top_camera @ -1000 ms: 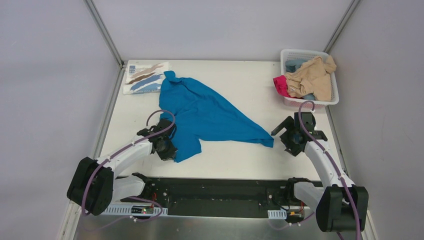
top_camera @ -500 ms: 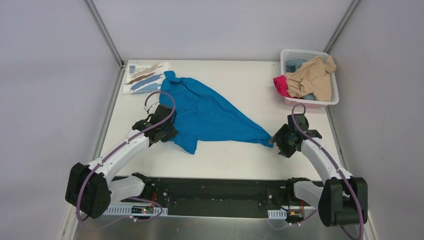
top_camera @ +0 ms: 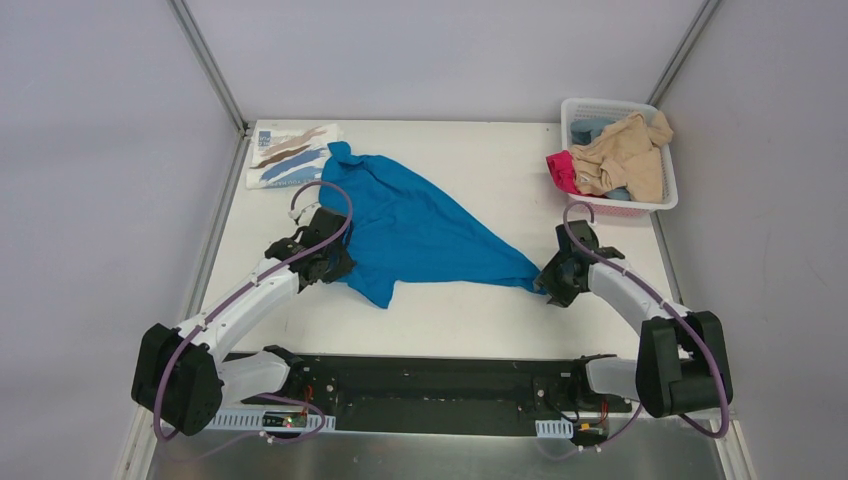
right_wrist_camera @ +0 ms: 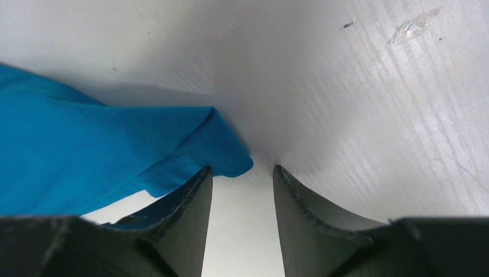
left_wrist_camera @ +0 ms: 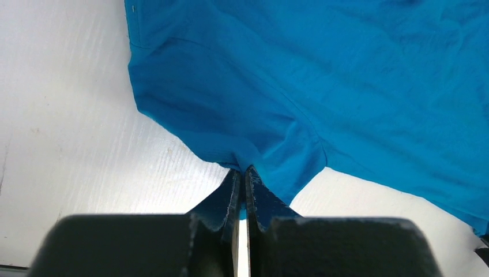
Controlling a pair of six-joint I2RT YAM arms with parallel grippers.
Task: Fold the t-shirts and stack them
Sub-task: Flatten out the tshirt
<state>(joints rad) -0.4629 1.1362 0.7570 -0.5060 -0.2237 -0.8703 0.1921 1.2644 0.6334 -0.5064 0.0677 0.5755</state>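
From above, the blue shirt (top_camera: 420, 225) lies spread and crumpled into a rough triangle, collar at the far end and one long tip trailing to the right. The left gripper (top_camera: 335, 268) sits at the shirt's near left edge and the right gripper (top_camera: 548, 280) at the end of that long tip. Judging by this, each arm takes one end so the cloth can be pulled flat for folding. Just left of the shirt's far end lies the printed shirt (top_camera: 290, 155), already folded, likely the base of the stack. Well to the right of the shirt a white basket (top_camera: 668, 200) holds the beige shirt (top_camera: 625, 155) and a pink one (top_camera: 562, 170), waiting their turn. In the left wrist view the left gripper (left_wrist_camera: 243, 173) has its jaws pressed together on a puckered fold of the blue shirt (left_wrist_camera: 323, 81) at its near hem, the cloth fanning away from the fingertips over the table (left_wrist_camera: 69, 133). In the right wrist view the right gripper (right_wrist_camera: 242, 173) has its jaws apart with bare table (right_wrist_camera: 357, 104) showing in the gap. The corner of the blue shirt (right_wrist_camera: 86, 156) lies under the left finger, its point just reaching the gap, so nothing is clamped there yet.
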